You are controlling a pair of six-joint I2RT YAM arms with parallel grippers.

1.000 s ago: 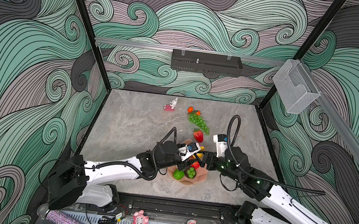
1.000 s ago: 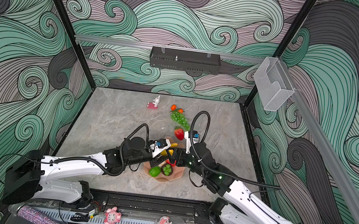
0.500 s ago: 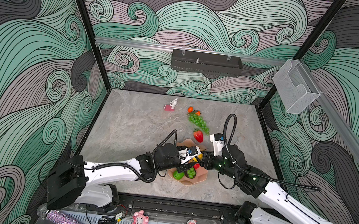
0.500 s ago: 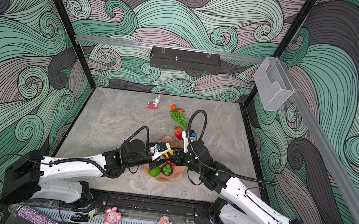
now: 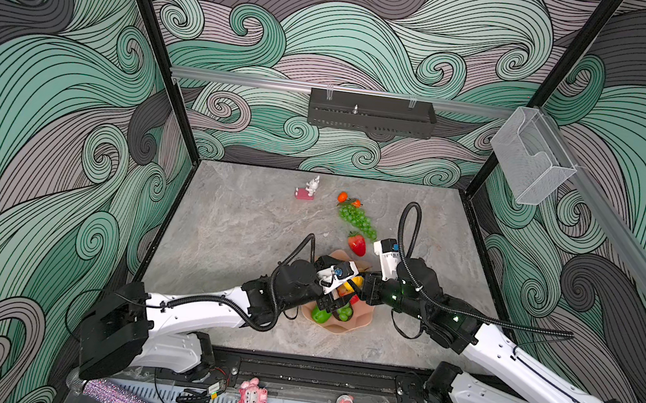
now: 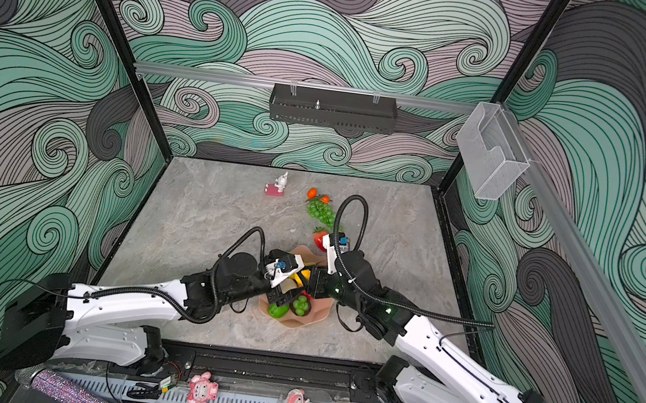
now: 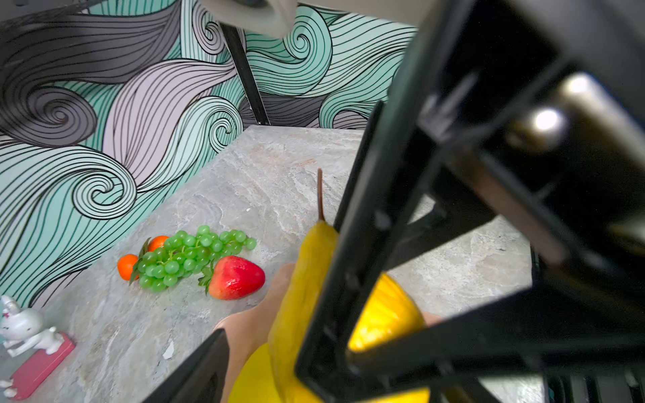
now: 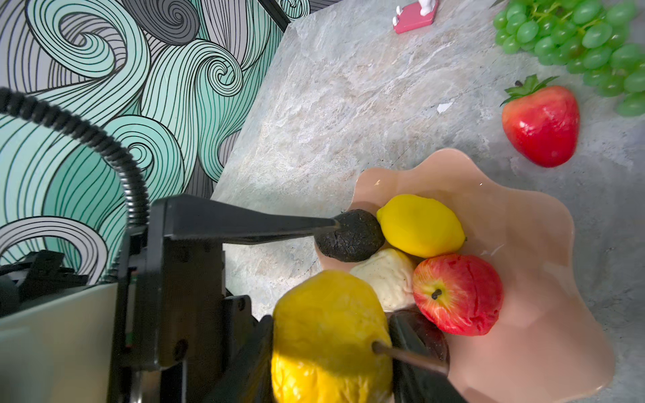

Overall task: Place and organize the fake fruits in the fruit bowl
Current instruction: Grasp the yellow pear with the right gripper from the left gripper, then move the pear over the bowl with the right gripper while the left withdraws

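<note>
The fruit bowl (image 8: pixel 530 223) is partly filled; strawberry (image 5: pixel 358 244), grape bunch (image 5: pixel 355 217) and oranges (image 5: pixel 342 196) are left on the bench (image 5: pixel 246 235). A pear (image 8: pixel 324 314) is clamped by the right claw (image 5: pixel 363 289); the left claw (image 5: pixel 339 296) is spread apart.

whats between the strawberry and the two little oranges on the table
The green grape bunch lies between the strawberry and the small oranges; this shows in both top views and the left wrist view.

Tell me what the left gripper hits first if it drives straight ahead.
Probably the yellow plastic pear with a brown stem, dead ahead between the left gripper's open jaws. The right gripper grips it, one black finger across its near side, so that finger may touch first.
</note>
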